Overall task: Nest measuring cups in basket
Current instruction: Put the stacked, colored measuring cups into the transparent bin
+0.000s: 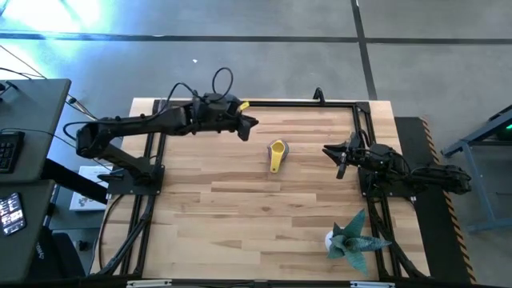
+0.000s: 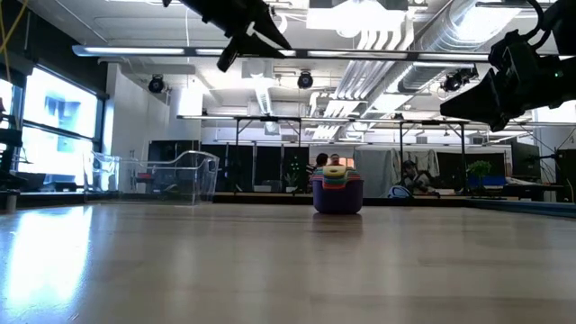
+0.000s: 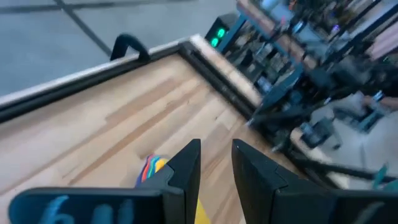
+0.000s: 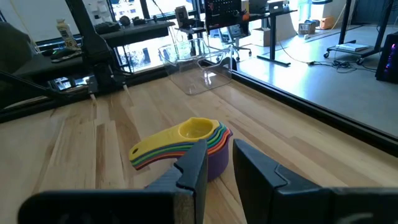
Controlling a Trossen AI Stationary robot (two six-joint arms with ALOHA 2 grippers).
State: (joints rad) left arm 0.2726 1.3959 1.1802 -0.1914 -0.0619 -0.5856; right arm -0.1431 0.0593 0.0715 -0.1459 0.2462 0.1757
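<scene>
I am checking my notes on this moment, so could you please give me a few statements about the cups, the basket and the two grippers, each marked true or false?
1. The measuring cups sit nested in one stack, with the yellow one on top. True.
2. The stack lies inside the basket. False: it rests on the bare table, apart from the basket.
3. The right gripper holds a cup. False: it is open and empty, with the stack ahead of it.
4. The left gripper hangs above the table, holding nothing. True.
5. A teal plant figure stands near the right arm's base. True.
</scene>
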